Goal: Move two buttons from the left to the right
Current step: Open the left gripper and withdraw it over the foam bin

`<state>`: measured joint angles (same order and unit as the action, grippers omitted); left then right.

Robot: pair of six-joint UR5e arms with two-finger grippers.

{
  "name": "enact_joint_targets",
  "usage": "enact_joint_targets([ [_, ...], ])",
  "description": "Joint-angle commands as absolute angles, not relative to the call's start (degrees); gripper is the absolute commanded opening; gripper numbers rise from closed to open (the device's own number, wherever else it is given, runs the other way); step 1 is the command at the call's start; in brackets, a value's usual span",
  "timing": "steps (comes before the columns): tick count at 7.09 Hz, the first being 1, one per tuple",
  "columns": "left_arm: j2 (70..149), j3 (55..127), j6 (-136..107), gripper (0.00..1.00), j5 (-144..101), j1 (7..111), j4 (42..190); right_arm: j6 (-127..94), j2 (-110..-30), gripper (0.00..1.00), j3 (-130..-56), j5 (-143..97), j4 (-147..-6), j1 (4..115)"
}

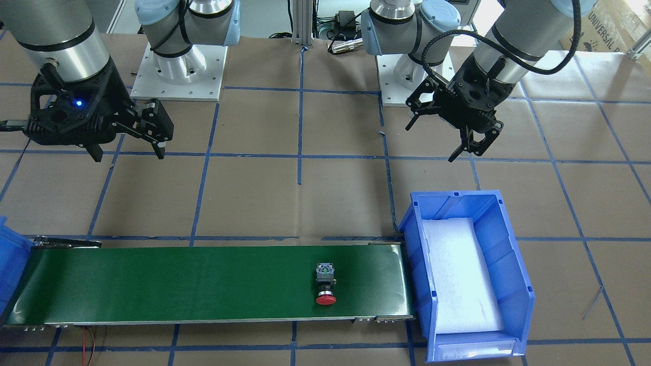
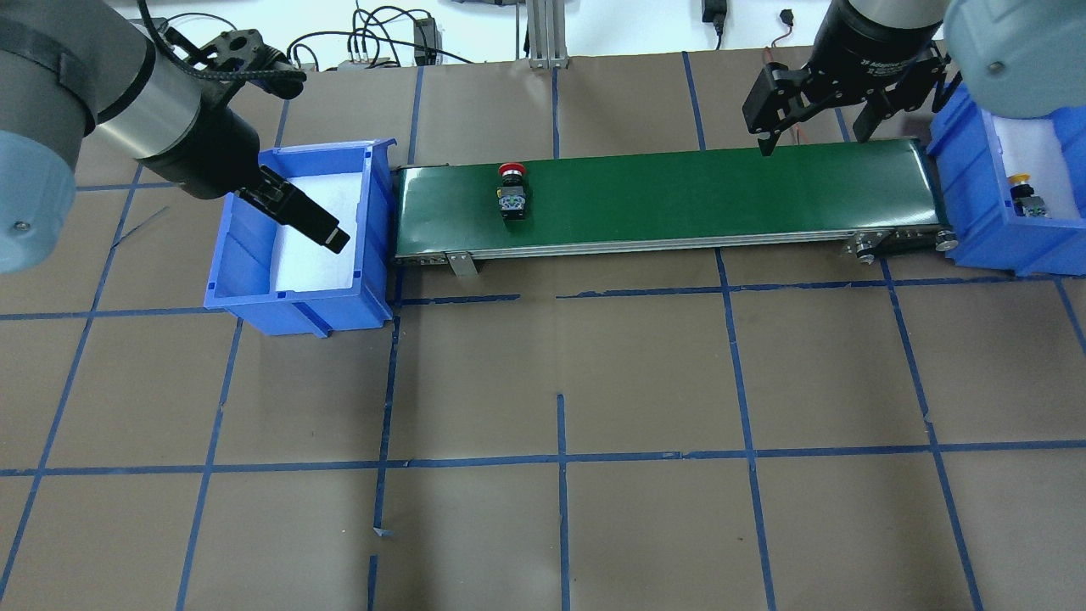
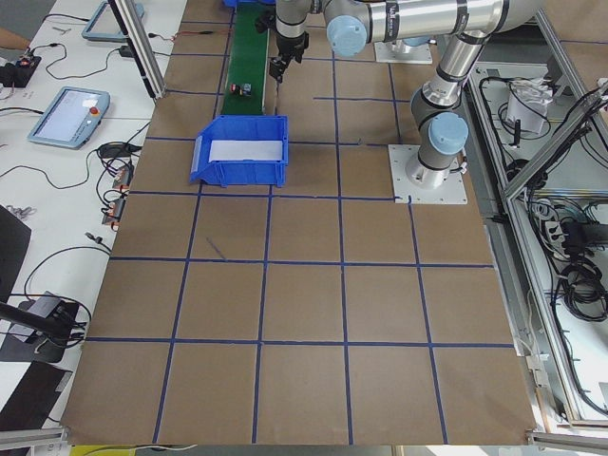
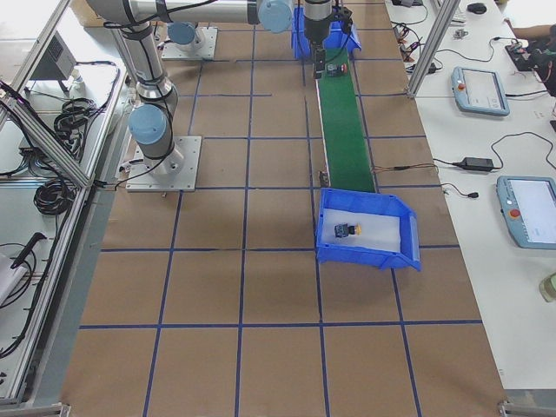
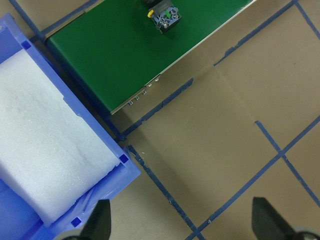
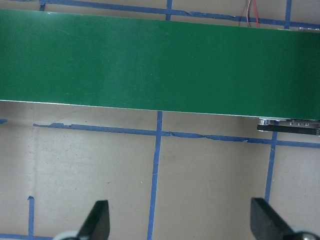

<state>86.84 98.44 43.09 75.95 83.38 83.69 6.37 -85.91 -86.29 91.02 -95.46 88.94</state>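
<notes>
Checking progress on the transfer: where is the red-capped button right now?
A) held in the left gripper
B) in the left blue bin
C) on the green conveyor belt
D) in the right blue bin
C: the red button lies on the green conveyor belt, held by nothing.

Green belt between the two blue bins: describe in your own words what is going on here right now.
The robot is sending buttons from the left bin to the right bin along a green belt. The yellow button lies in the right bin; the red button lies on the belt near the left bin, touched by neither arm. The left gripper and right gripper are both open and empty.
</notes>
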Motion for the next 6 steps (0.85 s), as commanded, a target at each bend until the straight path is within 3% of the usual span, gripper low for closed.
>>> enact_joint_targets([
  [1,88.40,98.53,42.80,1.00,82.21,83.67,83.50,6.68,-85.87,1.00,-86.48,91.14,-95.62,88.95],
  [6,88.94,98.52,12.53,1.00,84.20,83.58,80.42,5.89,-80.18,1.00,-86.22,90.35,-102.63,95.78],
])
